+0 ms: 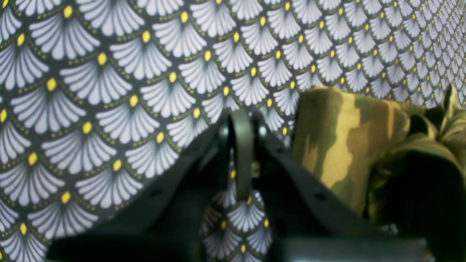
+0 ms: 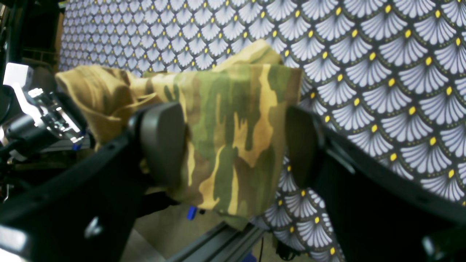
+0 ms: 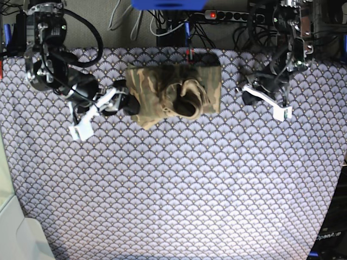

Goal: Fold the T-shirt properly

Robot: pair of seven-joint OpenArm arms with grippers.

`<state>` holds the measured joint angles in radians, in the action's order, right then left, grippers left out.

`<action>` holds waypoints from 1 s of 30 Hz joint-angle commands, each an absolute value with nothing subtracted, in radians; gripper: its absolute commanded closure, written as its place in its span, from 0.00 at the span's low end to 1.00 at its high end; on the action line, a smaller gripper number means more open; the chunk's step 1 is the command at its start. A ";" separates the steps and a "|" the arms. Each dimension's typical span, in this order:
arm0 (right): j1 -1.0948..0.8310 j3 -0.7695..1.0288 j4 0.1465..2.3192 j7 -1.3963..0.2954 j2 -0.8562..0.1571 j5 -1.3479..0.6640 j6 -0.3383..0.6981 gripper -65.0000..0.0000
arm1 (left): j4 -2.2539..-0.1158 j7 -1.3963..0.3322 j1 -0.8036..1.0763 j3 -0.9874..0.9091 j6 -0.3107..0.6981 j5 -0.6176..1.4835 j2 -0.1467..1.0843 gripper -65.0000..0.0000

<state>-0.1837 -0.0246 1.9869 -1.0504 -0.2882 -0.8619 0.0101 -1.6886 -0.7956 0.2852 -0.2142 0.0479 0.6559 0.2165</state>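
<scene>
The camouflage T-shirt (image 3: pixel 173 89) lies folded into a rough rectangle at the back middle of the purple scallop tablecloth (image 3: pixel 173 189), with bunched cloth mounded on its centre. My right gripper (image 3: pixel 127 103) is at the shirt's left edge. In the right wrist view it (image 2: pixel 233 142) is open, and the T-shirt (image 2: pixel 236 138) lies on the table beyond its two pads. My left gripper (image 3: pixel 244 93) hovers off the shirt's right side, apart from it. Its fingers (image 1: pixel 241 123) are shut with nothing between them, and the T-shirt (image 1: pixel 342 145) lies just to their right.
A power strip with cables (image 3: pixel 217 16) and a blue object (image 3: pixel 168 4) sit behind the table's back edge. A metal frame rail (image 2: pixel 214 243) shows below the table edge. The tablecloth (image 1: pixel 109 91) stretches wide in front of the shirt. A pale surface (image 3: pixel 21 233) sits at the front left corner.
</scene>
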 commanded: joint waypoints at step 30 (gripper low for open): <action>-0.183 0.074 1.994 -1.001 -0.298 -0.972 0.139 0.32 | -1.716 -0.782 0.300 -0.219 0.051 0.665 0.262 0.99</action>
